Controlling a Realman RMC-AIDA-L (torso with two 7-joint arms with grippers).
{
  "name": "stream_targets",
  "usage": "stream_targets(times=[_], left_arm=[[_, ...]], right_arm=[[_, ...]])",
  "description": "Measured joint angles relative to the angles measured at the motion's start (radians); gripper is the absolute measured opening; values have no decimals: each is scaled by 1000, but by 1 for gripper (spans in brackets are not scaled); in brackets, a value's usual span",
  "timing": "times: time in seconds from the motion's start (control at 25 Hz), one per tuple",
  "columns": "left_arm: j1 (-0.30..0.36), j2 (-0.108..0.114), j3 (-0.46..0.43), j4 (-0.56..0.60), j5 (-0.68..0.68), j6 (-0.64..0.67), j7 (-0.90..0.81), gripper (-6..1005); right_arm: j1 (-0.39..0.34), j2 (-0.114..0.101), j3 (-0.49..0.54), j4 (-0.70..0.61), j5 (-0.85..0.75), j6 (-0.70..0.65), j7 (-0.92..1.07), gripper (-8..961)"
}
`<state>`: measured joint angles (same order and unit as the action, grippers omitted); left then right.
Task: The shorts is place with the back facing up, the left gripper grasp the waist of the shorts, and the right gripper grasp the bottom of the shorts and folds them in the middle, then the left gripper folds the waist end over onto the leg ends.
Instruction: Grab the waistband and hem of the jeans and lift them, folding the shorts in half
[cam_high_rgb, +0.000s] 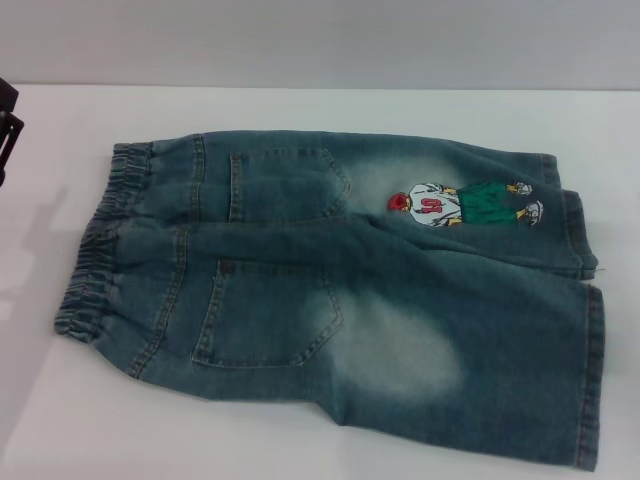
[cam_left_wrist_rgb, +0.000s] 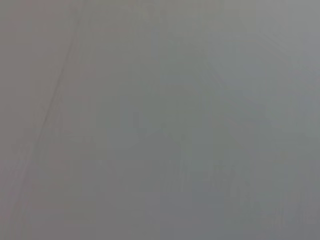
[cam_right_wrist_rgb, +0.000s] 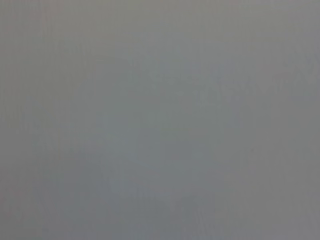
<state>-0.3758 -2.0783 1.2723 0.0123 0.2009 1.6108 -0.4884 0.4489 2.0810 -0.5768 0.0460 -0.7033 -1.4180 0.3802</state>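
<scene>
The shorts (cam_high_rgb: 330, 300) lie flat and unfolded on the white table (cam_high_rgb: 200, 440) in the head view, back side up, with two patch pockets showing. The ruffled elastic waist (cam_high_rgb: 95, 250) is at the left. The bottom of the shorts, the flat stitched leg ends (cam_high_rgb: 590, 380), is at the right. A cartoon figure patch (cam_high_rgb: 465, 205) sits on the far leg near its hem. A black part of the left gripper (cam_high_rgb: 7, 130) shows at the left edge, apart from the waist. The right gripper is out of view. Both wrist views show only plain grey surface.
White tabletop surrounds the shorts, with a bare strip along the near side and at the far left beside the waist. A pale wall (cam_high_rgb: 320, 40) rises behind the table's far edge.
</scene>
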Motion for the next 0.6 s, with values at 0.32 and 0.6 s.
stream_targets(times=[0.32, 0.6], left_arm=[[-2, 0, 0, 0, 0, 0, -12, 813], [-1, 0, 30, 5, 0, 0, -13, 811]], right_arm=[[1, 0, 0, 0, -1, 0, 0, 516], [-4, 1, 0, 1, -1, 2, 0, 516]])
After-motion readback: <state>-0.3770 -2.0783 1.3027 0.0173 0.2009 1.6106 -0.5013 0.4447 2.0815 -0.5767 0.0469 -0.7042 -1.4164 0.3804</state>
